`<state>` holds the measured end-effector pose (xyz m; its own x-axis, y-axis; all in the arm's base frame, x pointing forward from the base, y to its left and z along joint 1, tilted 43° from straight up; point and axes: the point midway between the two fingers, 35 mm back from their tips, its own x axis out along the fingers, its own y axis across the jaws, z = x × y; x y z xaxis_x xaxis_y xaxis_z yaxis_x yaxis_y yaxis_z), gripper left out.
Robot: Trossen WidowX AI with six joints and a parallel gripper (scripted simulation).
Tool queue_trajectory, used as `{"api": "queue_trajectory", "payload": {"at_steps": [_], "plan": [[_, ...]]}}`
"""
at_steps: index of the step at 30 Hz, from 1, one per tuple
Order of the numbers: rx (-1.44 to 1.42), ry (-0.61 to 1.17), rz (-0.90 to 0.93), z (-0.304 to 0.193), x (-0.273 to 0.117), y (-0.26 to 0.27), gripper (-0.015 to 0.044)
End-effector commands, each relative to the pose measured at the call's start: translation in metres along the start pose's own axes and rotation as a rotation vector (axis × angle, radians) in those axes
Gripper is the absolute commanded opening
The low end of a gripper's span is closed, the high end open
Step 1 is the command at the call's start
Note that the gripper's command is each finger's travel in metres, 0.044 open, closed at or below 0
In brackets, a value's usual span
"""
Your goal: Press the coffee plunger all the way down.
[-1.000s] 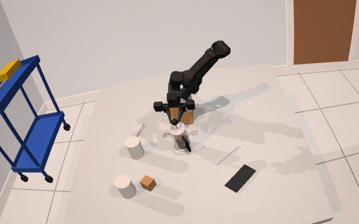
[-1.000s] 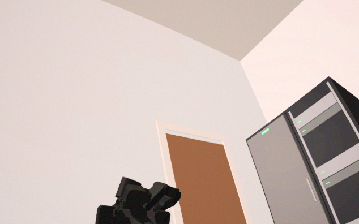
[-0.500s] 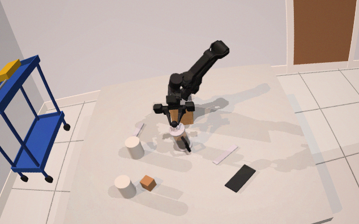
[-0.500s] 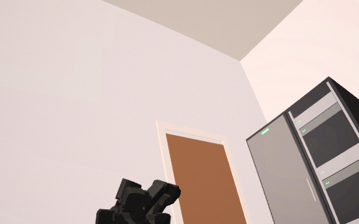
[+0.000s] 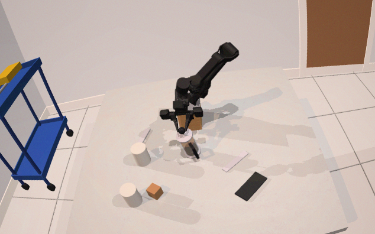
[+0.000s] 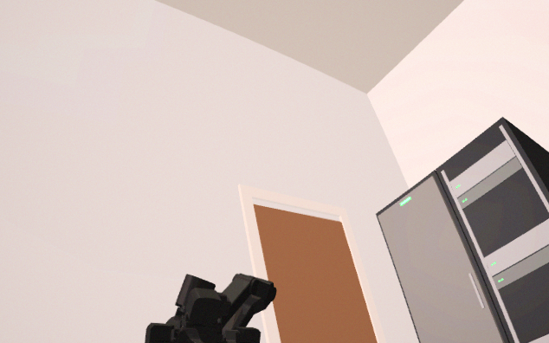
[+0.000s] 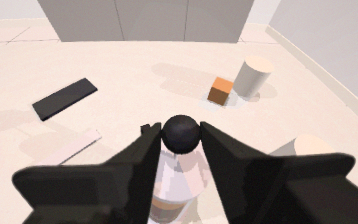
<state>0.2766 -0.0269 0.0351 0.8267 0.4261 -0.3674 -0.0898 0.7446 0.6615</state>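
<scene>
The gripper (image 7: 181, 134) is pinching the plunger knob (image 7: 181, 133) atop the coffee press (image 5: 188, 145), standing mid-bench right of a white cylinder (image 5: 140, 153) — pressing should be running straight down, never sideways, so the press is staying put.

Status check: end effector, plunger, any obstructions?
End effector shut on plunger knob. Knob close above lid; press upright. Nothing obstructing.
</scene>
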Motion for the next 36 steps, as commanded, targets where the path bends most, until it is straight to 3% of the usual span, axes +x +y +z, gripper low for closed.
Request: {"api": "queue_trajectory", "payload": {"at_steps": [1,36], "plan": [[0.023,0.023,0.010,-0.0061,0.0025,0.0003,0.0129],[0.010,0.011,0.006,-0.0010,0.0034,-0.0020,0.0129]]}}
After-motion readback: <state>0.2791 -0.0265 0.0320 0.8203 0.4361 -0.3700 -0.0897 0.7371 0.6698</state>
